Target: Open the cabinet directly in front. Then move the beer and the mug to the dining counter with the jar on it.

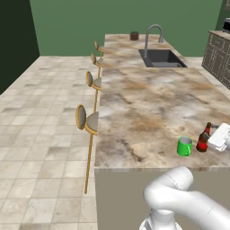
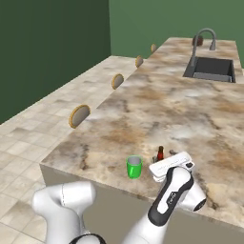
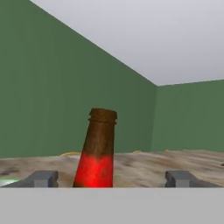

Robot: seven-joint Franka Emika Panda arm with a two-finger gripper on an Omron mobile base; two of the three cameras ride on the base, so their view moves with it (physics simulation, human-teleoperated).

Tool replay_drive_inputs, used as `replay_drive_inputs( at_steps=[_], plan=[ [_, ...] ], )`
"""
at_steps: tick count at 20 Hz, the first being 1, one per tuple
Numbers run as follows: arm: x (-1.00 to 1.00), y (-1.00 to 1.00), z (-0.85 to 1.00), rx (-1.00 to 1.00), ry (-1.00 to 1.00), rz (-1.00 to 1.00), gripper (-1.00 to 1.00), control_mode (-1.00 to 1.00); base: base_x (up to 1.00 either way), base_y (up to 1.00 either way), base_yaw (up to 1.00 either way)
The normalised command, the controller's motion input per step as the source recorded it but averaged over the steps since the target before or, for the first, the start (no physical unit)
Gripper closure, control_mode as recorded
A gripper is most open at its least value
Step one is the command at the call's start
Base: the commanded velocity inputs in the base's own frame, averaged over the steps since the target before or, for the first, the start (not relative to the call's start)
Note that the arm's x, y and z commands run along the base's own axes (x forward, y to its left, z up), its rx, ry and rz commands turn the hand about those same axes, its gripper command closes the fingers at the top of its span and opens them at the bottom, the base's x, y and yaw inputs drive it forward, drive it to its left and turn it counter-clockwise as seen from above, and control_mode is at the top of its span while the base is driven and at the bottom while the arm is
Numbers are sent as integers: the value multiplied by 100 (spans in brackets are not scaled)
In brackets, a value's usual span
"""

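The beer (image 1: 204,138), a slim brown bottle with a red lower part, stands upright on the dining counter (image 1: 143,103) near its front right corner. Just left of it sits the green mug (image 1: 184,146). My gripper (image 1: 211,140) reaches in from the right at bottle height. In the hand view the beer (image 3: 98,153) rises between my two fingertips (image 3: 41,178), with a gap on each side, so the gripper (image 3: 111,178) is open and touches nothing. From the right base view, the mug (image 2: 134,167) stands left of my hand and the beer just beyond the gripper. The jar (image 1: 134,36) sits at the counter's far end. The cabinet is at the far right.
A dark sink (image 1: 161,58) with an arched steel faucet (image 1: 152,33) lies in the far half of the counter. Gold-framed stools (image 1: 85,119) line its left side over tiled floor. Dark drawer units (image 1: 218,56) stand at the far right.
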Motion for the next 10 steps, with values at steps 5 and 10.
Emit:
replay_drive_inputs(
  at_steps=[5,10],
  plan=[
    [-16,0,17,0,-7,0,-100,-100,0,0,0],
    [-50,1,65,0,-13,0,-100,-100,0,0,0]
  ],
)
